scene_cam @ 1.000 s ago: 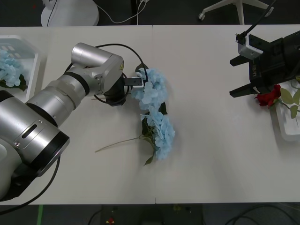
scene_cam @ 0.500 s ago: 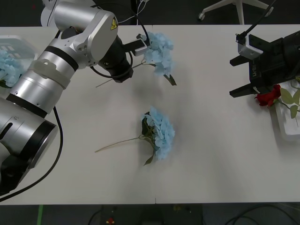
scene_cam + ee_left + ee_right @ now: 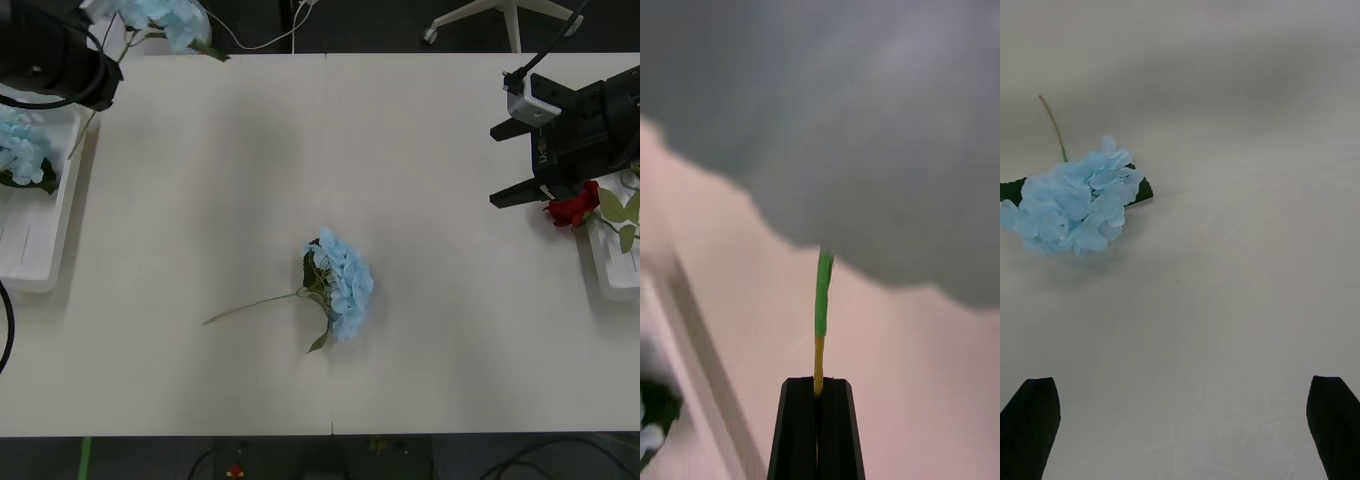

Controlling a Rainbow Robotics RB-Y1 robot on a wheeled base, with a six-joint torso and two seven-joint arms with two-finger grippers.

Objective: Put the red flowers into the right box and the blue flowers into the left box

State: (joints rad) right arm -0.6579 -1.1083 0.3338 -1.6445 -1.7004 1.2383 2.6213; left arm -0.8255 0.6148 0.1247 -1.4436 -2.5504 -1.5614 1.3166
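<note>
My left gripper [image 3: 118, 42] is raised at the far left corner, shut on the thin stem [image 3: 822, 300] of a blue flower [image 3: 165, 15] whose fluffy head hangs just past the table's back edge. Another blue flower [image 3: 20, 150] lies in the left box [image 3: 40, 270]. A third blue flower [image 3: 340, 285] [image 3: 1071, 199] lies on the table's middle, its stem pointing left. My right gripper [image 3: 500, 165] [image 3: 1180, 427] hovers open and empty at the right. A red flower [image 3: 572, 208] rests beside it at the rim of the right box [image 3: 610, 285].
A white chair base and cables sit on the dark floor beyond the table's back edge. The white table lies bare between the middle flower and both boxes.
My left arm lifted one blue flower off the table's middle and swung it up and left to the far left corner near the left box. The right arm stayed still.
</note>
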